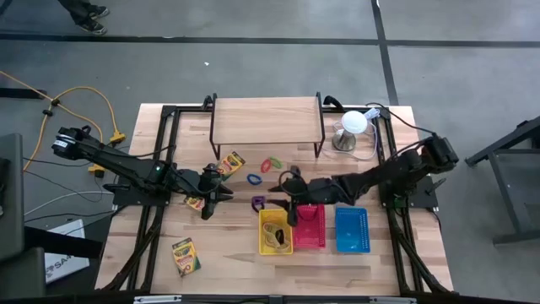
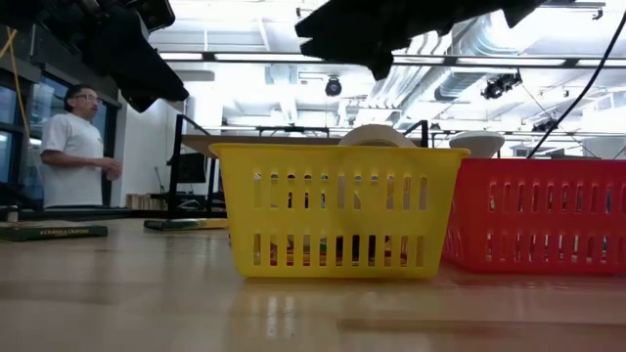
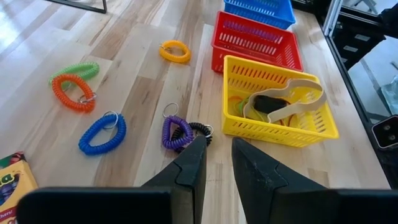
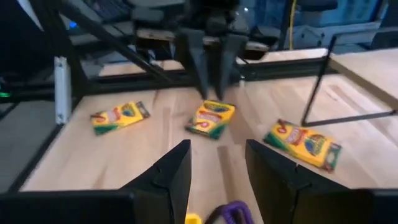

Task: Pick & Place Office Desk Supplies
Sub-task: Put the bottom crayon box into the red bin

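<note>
Three yellow-and-green crayon boxes lie flat on the table [image 4: 120,117] [image 4: 212,118] [image 4: 303,143]. Coiled rings lie loose on the wood: purple [image 3: 176,132], black [image 3: 200,129], blue [image 3: 102,134], orange [image 3: 74,93], green [image 3: 78,70] and yellow [image 3: 175,51]. My left gripper [image 1: 224,192] hangs open above the table at centre left, over one crayon box, its fingertips [image 3: 198,149] short of the purple ring. My right gripper [image 1: 285,187] hangs open just beyond the yellow basket [image 1: 275,232], above the purple ring [image 4: 233,213], with nothing between its fingers.
The yellow basket [image 3: 280,134] holds tan loops and a dark piece. Red [image 1: 310,226] and blue [image 1: 352,230] baskets stand to its right. A wooden riser [image 1: 266,122] and a white dome lamp [image 1: 350,127] stand at the far edge. A person [image 2: 73,147] stands beyond the table.
</note>
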Motion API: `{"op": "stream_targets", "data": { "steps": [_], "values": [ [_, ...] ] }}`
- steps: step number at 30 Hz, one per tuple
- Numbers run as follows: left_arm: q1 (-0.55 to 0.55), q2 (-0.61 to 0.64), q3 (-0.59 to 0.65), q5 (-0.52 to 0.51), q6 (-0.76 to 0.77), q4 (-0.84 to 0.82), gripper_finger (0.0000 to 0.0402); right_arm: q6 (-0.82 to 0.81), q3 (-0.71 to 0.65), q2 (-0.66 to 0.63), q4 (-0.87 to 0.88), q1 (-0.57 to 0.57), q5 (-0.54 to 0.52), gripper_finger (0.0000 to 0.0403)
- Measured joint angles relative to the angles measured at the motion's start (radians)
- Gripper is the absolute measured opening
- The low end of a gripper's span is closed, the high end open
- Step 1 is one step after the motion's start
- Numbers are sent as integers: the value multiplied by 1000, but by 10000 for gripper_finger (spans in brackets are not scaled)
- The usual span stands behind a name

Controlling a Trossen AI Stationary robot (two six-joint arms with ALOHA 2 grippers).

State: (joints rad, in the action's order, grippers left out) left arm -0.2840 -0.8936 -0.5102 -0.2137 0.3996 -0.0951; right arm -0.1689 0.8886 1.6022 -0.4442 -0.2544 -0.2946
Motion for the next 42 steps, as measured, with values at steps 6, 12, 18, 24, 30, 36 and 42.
{"op": "stream_targets", "data": {
  "steps": [6,12,18,24,30,36,42],
  "values": [
    [0,0,0,0,0,6,74,2,-1,-13,49,20,17,139],
    [0,0,0,0,0,9,74,17,-2,-12,49,22,16,139],
    [0,0,0,0,0,17,74,17,-2,-12,50,32,19,140],
    [0,0,0,0,0,26,74,17,-2,-19,60,88,16,140],
    [0,0,0,0,0,29,74,17,-2,-19,94,155,16,140],
    [0,0,0,0,0,29,74,17,-2,-19,105,194,16,140],
    [0,0,0,0,0,29,74,17,-2,-19,104,212,16,140]
  ]
}}
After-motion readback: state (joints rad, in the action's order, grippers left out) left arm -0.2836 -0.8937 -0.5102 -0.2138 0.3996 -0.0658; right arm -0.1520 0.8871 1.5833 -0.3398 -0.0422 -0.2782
